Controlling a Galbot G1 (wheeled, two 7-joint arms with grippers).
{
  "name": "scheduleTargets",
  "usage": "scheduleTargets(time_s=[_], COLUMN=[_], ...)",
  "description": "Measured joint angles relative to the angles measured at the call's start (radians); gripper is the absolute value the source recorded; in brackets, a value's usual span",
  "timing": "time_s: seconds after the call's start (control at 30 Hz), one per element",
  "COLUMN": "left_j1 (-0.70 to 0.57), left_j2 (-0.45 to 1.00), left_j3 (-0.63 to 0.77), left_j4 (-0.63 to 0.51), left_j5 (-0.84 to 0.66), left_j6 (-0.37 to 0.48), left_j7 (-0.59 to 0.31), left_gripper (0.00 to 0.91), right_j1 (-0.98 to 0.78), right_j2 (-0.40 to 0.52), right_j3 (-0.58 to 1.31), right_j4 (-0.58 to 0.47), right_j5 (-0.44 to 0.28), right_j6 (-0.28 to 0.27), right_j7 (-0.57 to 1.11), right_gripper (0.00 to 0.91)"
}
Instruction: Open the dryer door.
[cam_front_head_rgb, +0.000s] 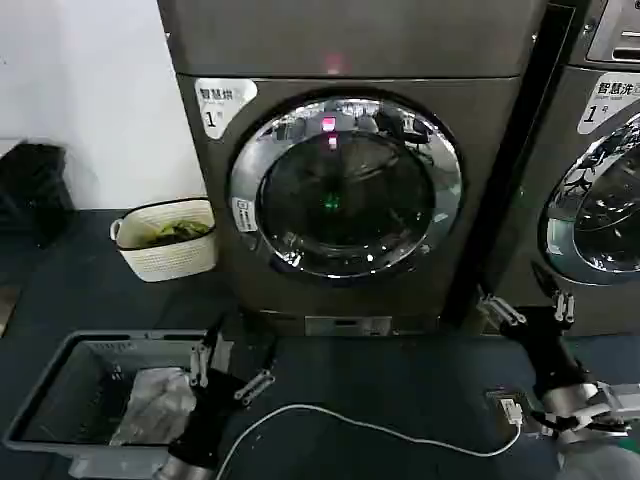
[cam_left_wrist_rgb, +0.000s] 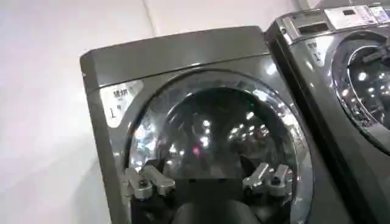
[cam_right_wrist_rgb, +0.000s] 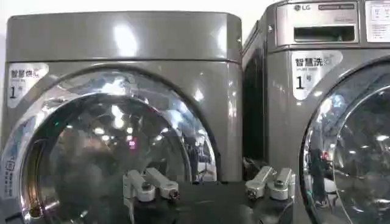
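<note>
— Both claws, where are they?

— Left claw (cam_front_head_rgb: 228, 372) hangs low in the head view, over the dark floor (cam_front_head_rgb: 400, 390) just beside the grey basket (cam_front_head_rgb: 60, 400), fingers spread wide with nothing between them. Right claw (cam_front_head_rgb: 528, 308) sits low on the other side, in front of the gap between the two machines, also spread wide and empty.

— And the dryer door?

— The dryer door (cam_front_head_rgb: 345, 187) is shut, round glass in a chrome ring, set in the front of the dryer (cam_front_head_rgb: 350, 50) straight ahead of me. Neither claw touches it; both are well below it. From my left wrist I see the left claw (cam_left_wrist_rgb: 207, 181) with the door (cam_left_wrist_rgb: 213, 140) beyond it. From my right wrist the right claw (cam_right_wrist_rgb: 210, 185) is lined up nearer the door's (cam_right_wrist_rgb: 103, 146) edge, with the second machine (cam_right_wrist_rgb: 317, 91) alongside.

— Anything else around?

— A white basket (cam_front_head_rgb: 165, 238) stands on the floor against the wall beside the dryer, holding what may be green cloth, hard to tell. A white cable (cam_front_head_rgb: 380, 430) trails across the floor between my arms
</note>
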Motion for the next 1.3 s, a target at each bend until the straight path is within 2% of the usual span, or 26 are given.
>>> scheduleTargets(time_s=[0.33, 0.57, 0.73, 0.83, 1.3], left_j1=[0.015, 0.041, 0.060, 0.073, 0.098], left_j2=[0.003, 0.004, 0.003, 0.001, -0.007], left_j3=[0.003, 0.003, 0.001, -0.003, -0.007], left_j4=[-0.019, -0.043, -0.058, -0.065, -0.075], left_j5=[0.006, 0.020, 0.031, 0.037, 0.054], left_j6=[0.003, 0.004, 0.001, -0.003, -0.014], left_j7=[0.002, 0.004, 0.004, 0.004, 0.002], left_gripper=[0.907, 0.907, 0.907, 0.907, 0.907], right_j1=[0.079, 0.144, 0.195, 0.226, 0.402], right_j2=[-0.086, -0.164, -0.209, -0.227, -0.279], right_j3=[-0.040, -0.102, -0.151, -0.182, -0.339], right_j4=[-0.093, -0.192, -0.270, -0.315, -0.485], right_j5=[0.011, 0.036, 0.087, 0.089, 0.115], right_j6=[0.086, 0.122, 0.194, 0.234, 0.294], right_j7=[-0.061, -0.097, -0.123, -0.145, -0.240], right_gripper=[0.907, 0.907, 0.907, 0.907, 0.907])
